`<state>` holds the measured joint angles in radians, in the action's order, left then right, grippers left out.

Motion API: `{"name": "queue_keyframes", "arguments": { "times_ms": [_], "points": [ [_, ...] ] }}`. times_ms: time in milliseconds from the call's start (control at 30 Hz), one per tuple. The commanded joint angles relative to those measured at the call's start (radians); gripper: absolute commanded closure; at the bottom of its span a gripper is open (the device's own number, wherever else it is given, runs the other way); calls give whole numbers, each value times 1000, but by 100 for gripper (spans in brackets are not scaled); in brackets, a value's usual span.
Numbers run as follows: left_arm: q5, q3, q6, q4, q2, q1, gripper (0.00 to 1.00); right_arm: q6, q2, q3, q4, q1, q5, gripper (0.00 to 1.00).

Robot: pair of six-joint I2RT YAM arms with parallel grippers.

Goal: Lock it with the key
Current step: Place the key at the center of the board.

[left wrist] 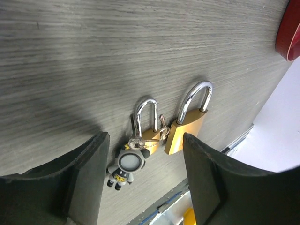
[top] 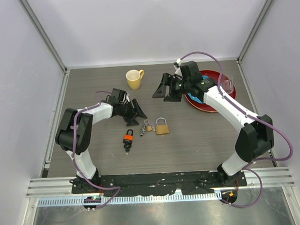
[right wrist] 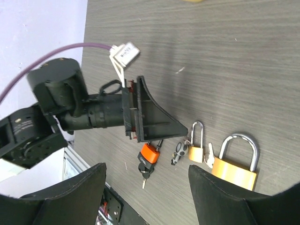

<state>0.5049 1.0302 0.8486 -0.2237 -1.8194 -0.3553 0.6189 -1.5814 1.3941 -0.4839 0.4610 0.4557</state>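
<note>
Three padlocks lie mid-table: an orange one (top: 128,138) with a key in its base, a small brass one (top: 147,126) with keys and a grey figure keychain, and a large brass one (top: 162,127). My left gripper (top: 137,114) is open and empty, just behind the orange and small locks. In the left wrist view the small brass lock (left wrist: 151,136), keychain figure (left wrist: 126,165) and large brass lock (left wrist: 184,135) lie between its fingers (left wrist: 89,164). My right gripper (top: 162,96) is open and empty, raised farther back. The right wrist view shows the orange lock (right wrist: 149,156) partly under the left gripper.
A yellow cup (top: 134,78) stands at the back centre. A red plate (top: 209,103) sits at the back right under my right arm, with a clear glass (top: 227,84) at its edge. White walls enclose the table.
</note>
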Motion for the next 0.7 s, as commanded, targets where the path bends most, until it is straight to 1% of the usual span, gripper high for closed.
{"name": "queue_keyframes", "arguments": {
  "times_ms": [0,100,200,333,433,533,567,600,633,667],
  "points": [
    [-42,36,-34,-22,100,-4,31,-5,47,-12,-5,-8,26,23],
    [-60,53,-48,-54,167,-2,22,-8,52,-12,8,-10,44,19],
    [-74,53,-43,-48,238,-1,15,-13,50,-3,10,-12,57,18],
    [-72,45,-42,-40,311,12,9,-11,49,-3,10,-15,66,18],
    [-104,47,-81,-88,373,21,5,-15,50,-7,27,-13,95,18],
    [-147,53,-149,-183,422,22,4,-24,54,-10,31,-13,100,18],
    [-175,54,-167,-266,433,22,4,-24,52,-12,31,-15,100,17],
    [-201,57,-189,-307,451,22,3,-24,49,-14,31,-13,104,18],
    [-256,54,-222,-353,457,19,0,-24,47,-14,33,-15,106,18],
    [-284,51,-235,-389,468,19,0,-22,43,-17,33,-15,106,17]
  ]
}}
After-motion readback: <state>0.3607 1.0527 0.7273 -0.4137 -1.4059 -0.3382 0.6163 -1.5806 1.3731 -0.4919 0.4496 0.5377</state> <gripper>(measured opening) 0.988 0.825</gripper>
